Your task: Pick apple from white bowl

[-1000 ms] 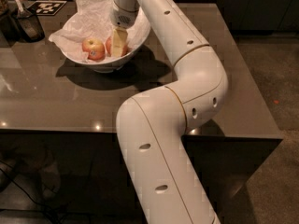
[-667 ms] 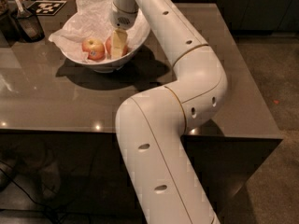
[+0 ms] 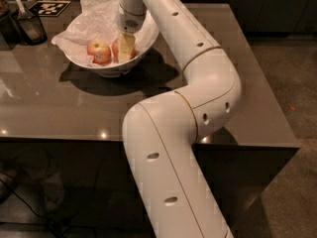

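The white bowl (image 3: 143, 47), lined with crumpled white paper, stands at the back left of the dark table. Two apples lie in it. The red-orange apple (image 3: 116, 48) is on the right and is partly hidden behind a pale yellow block. A paler yellow-and-red apple (image 3: 99, 52) lies just left of it. My gripper (image 3: 126, 46) reaches down at a slant into the bowl and sits right at the red-orange apple, in front of it. It is open and does not hold the apple.
A small dark cup with utensils (image 3: 27, 25) stands at the far left. A black-and-white marker tag (image 3: 49, 7) lies behind it. My white arm (image 3: 198, 83) bends over the table's middle and right. The table's front edge (image 3: 74, 139) is near.
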`<state>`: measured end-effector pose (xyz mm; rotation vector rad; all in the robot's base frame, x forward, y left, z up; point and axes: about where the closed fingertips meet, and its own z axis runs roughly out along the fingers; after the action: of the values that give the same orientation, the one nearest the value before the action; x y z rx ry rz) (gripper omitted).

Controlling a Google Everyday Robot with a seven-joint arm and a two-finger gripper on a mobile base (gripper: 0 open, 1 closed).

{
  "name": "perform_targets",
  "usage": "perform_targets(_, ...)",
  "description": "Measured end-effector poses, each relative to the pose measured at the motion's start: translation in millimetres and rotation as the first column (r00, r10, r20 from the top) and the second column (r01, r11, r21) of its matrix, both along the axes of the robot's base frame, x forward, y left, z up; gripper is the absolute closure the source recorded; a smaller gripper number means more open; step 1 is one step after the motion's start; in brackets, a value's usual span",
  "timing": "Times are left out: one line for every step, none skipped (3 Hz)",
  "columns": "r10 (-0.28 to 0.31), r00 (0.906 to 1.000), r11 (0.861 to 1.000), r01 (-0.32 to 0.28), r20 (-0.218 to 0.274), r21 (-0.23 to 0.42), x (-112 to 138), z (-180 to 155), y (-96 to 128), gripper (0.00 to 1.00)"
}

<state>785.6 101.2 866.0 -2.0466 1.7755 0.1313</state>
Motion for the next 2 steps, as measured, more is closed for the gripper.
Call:
perform_targets(0.006,0.9999,1.0,-0.006,-0.012,0.005,-0.7,-6.0,-1.4,0.0)
perform_targets(0.013,0.9998,1.0,-0.013,-0.017,0.01,-1.1,-9.5,-4.2,0.19)
